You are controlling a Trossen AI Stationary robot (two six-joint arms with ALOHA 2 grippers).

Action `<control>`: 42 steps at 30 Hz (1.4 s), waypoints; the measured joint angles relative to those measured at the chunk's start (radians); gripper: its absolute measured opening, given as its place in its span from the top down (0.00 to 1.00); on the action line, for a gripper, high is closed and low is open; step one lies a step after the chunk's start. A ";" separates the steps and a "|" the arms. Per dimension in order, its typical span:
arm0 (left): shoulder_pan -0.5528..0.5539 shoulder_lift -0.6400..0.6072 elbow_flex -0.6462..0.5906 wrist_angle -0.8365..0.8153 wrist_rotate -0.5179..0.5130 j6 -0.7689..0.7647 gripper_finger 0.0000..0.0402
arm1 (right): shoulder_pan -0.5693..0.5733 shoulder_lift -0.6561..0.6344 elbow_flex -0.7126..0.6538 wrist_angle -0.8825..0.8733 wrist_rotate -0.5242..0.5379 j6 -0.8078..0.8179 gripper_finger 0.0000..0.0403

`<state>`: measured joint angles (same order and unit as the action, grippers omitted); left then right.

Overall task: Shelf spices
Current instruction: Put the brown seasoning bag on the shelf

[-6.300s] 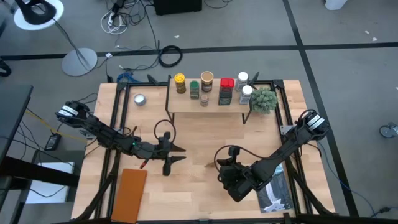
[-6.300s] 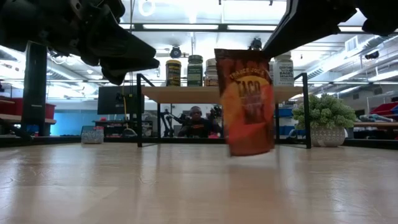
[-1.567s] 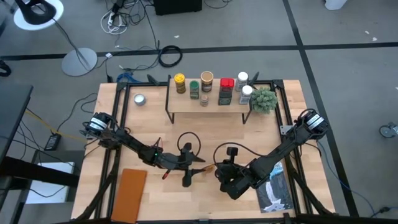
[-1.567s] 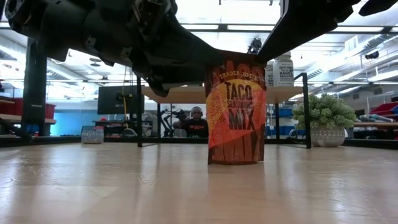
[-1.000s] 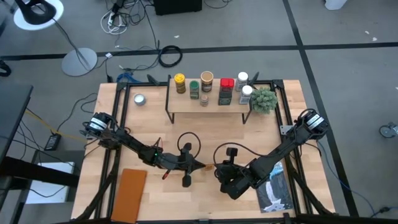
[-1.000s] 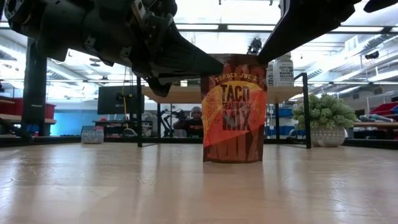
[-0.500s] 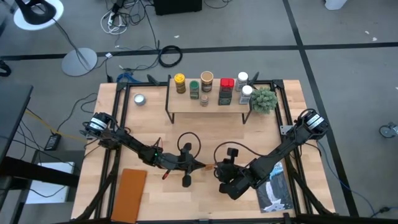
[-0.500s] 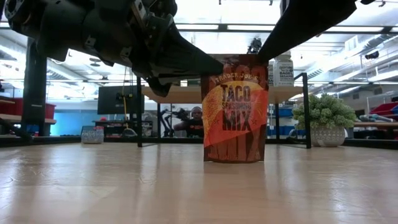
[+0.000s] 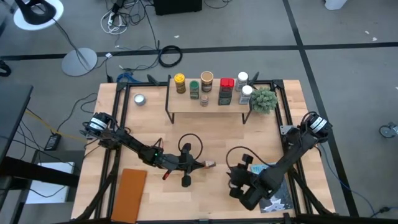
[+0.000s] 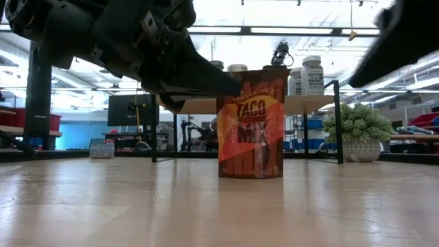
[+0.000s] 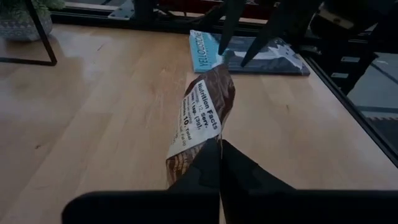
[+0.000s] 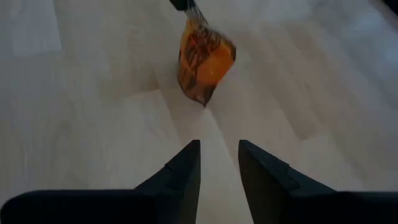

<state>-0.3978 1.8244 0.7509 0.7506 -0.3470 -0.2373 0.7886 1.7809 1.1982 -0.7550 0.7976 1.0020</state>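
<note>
The brown and orange taco mix packet (image 10: 250,130) stands upright near the middle of the table, its bottom edge (image 10: 250,175) on the wood. My left gripper (image 9: 203,165) is shut on its top. My right gripper (image 12: 217,163) is open, a short way to the right of and nearer than the packet (image 12: 202,59), pointing at it with nothing between its fingers. The shelf (image 9: 208,104) stands at the far edge with several spice jars on its plank, among them a yellow-topped one (image 9: 180,83) and a red-topped one (image 9: 226,91). My left gripper pinches the packet's top edge (image 11: 199,152) between its two fingers, at the corner (image 10: 228,90) on the gripper's side. The fingers come nearly level from the table's left, slanting a little down. The packet hangs upright below them, its bottom on the table.
A small potted plant (image 9: 263,99) stands at the shelf's right end and a round silver tin (image 9: 140,99) lies at the far left. A flat brown board (image 9: 130,193) lies at the near left. A blue-and-white book (image 11: 249,56) lies partly under my right arm.
My right gripper has come off the packet and drawn back toward the table's right and near edges, rolling as it went. The packet stays upright on the table in my left gripper, turned slightly about.
</note>
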 joint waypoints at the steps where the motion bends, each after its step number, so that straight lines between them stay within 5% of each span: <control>1: 0.002 0.000 0.000 0.000 0.000 0.001 1.00 | 0.014 0.000 -0.025 0.021 0.021 0.036 0.74; 10: 0.046 -0.104 -0.002 -0.126 0.000 0.001 1.00 | 0.075 0.000 -0.318 0.472 0.247 0.246 0.74; 19: 0.107 -0.358 -0.002 -0.356 0.000 0.073 1.00 | 0.040 0.000 -0.534 0.884 0.223 0.211 0.75; 32: 0.254 -0.722 -0.002 -0.618 -0.074 0.121 1.00 | 0.042 0.000 -0.586 0.912 0.202 0.228 0.76; 42: 0.452 -0.813 -0.002 -0.617 -0.082 0.194 1.00 | 0.041 0.000 -0.586 0.912 0.203 0.209 0.76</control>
<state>0.0546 1.0115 0.7490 0.1334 -0.4290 -0.0432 0.8291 1.7809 0.6121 0.1570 1.0004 1.2106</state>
